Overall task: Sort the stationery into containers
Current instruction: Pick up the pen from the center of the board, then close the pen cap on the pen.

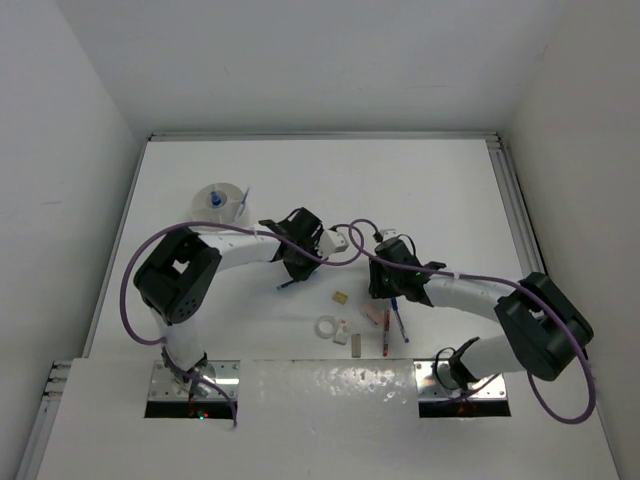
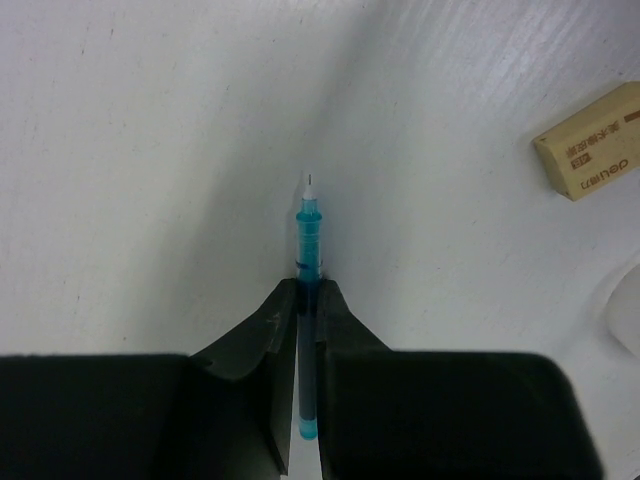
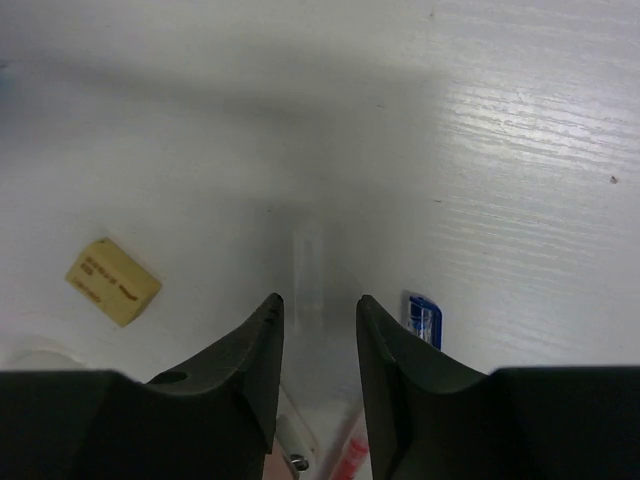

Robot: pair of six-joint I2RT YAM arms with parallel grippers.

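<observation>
A white table (image 1: 430, 190) is enclosed by plain white walls (image 1: 300, 60) on its left, far and right sides. A rail (image 1: 512, 200) is seen along its right edge, and glare is thrown back from the near edge, between the two arm bases. In the wrist views a fine streaked grain is shown in the white surface.

The round white tub (image 1: 203, 203) is set toward the far left corner of the table. A blue-capped bottle (image 1: 216, 200) and a blue pen (image 1: 245, 197) are seen in it; which compartments they occupy cannot be told.

The left gripper (image 2: 308, 297) is clamped tight on a teal pen (image 2: 309, 235) over the middle of the table, with the pen's tip pointed away from the fingers. A tan block (image 2: 590, 152) is seen lying flat on the surface nearby.

The right gripper (image 3: 318, 312) is held narrowly parted near the middle of the table, with a faint, clear stick-like thing between its jaws. Toward the near edge a loose cluster is spread out: a clear tape ring (image 1: 325, 327), a pink eraser (image 1: 372, 316), a red pen (image 1: 385, 338) and a second blue pen (image 1: 401, 322).
</observation>
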